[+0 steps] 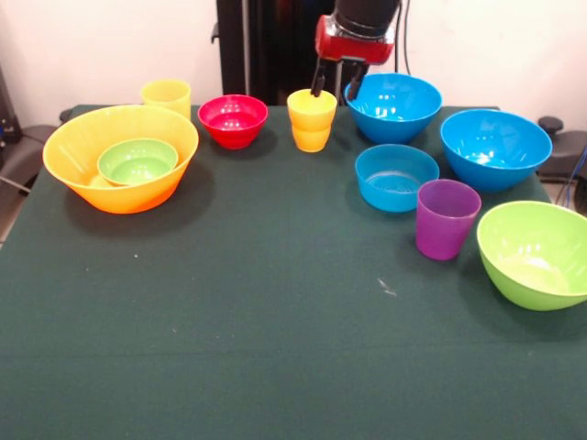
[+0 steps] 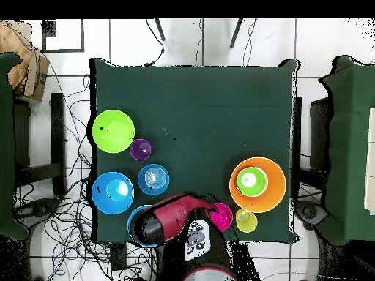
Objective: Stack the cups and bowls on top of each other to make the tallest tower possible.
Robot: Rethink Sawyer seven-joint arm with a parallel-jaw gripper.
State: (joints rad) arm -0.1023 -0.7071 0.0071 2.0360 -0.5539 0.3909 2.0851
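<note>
The tower (image 1: pixel 120 158), left of the frame: only two bowls nested so far.
Your hand (image 1: pixel 336 81) hovers at upper centre with its fingers apart over the yellow cup (image 1: pixel 312 119); the remaining bowls and cups stand loose on the desk (image 1: pixel 275 312), so most stacking is left.

From above, the red arm (image 2: pixel 172 219) covered most of the far blue bowl (image 2: pixel 134 222), leaving only a sliver of rim, and hid the middle yellow cup altogether. It also overlapped one side of the small red bowl (image 2: pixel 222 216). From the front, the lime green bowl (image 1: pixel 535 252) ran off the right edge. The gripper (image 1: pixel 337 87) hung behind the yellow cup (image 1: pixel 312 119), its fingertips dark but visibly apart.
</note>
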